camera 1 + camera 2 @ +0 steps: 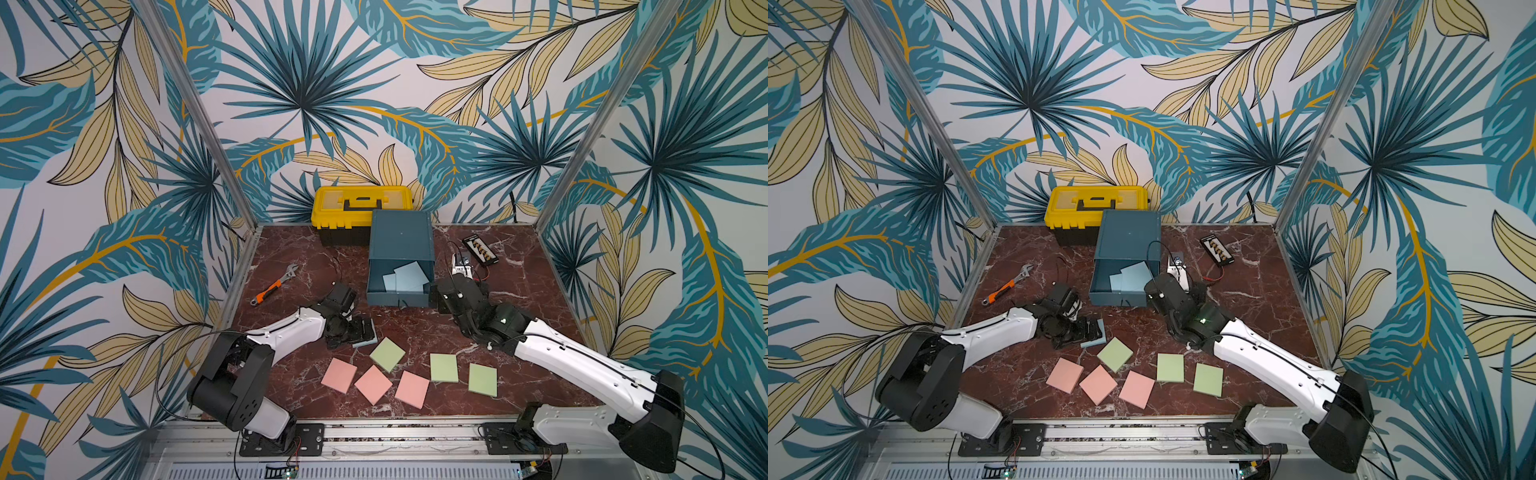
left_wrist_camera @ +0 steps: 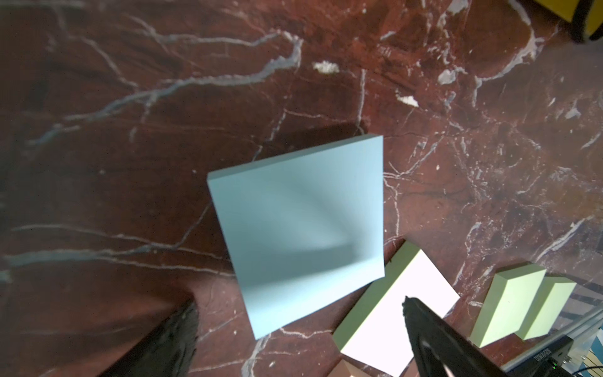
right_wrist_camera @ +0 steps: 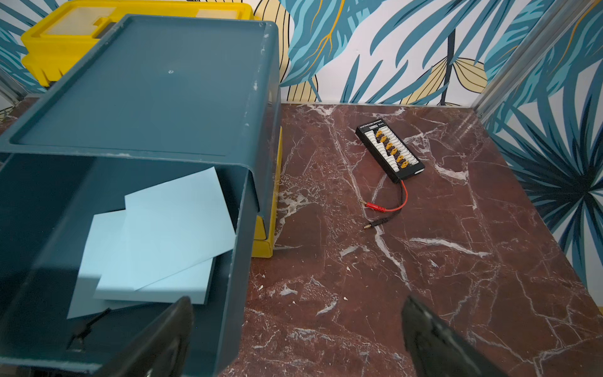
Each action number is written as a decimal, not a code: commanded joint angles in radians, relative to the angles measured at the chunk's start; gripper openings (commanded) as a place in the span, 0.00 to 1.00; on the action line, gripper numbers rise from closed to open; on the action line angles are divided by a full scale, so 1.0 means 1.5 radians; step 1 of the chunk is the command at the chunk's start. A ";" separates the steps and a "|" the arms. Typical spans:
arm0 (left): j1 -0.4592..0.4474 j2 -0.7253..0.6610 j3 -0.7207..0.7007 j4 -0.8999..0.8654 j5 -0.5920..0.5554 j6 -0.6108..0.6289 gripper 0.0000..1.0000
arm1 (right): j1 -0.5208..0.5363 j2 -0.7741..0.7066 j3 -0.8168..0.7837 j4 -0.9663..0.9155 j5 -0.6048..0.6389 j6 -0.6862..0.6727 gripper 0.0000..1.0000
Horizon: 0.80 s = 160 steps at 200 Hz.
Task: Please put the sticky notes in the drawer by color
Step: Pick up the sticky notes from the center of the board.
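One light blue sticky note pad lies on the marble table, and my left gripper hangs open right above it, one finger on each side. Across the table's middle, three green pads and three pink pads lie near the front. The teal drawer cabinet has its top drawer pulled out, with blue notes overlapping inside. My right gripper is open at the drawer's right front corner, holding nothing.
A yellow toolbox stands behind the cabinet. An orange-handled wrench lies at the left. A black connector board with red and black leads lies at the back right. Metal frame posts stand at the table's far corners.
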State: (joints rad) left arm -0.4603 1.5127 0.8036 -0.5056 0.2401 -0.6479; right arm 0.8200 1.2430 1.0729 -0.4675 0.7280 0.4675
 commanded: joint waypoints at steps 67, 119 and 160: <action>-0.023 0.049 0.050 -0.003 -0.095 -0.023 1.00 | -0.006 -0.005 -0.032 0.010 0.000 0.019 0.99; -0.034 0.072 0.064 0.002 -0.112 -0.035 1.00 | -0.006 -0.003 -0.036 0.011 0.001 0.020 0.99; -0.056 0.096 0.086 -0.025 -0.151 -0.040 1.00 | -0.006 -0.003 -0.037 0.010 0.002 0.022 0.99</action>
State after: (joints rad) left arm -0.5209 1.6245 0.9134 -0.5163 0.0582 -0.6933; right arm 0.8120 1.2430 1.0412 -0.4530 0.7258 0.4866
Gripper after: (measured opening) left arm 0.997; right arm 0.993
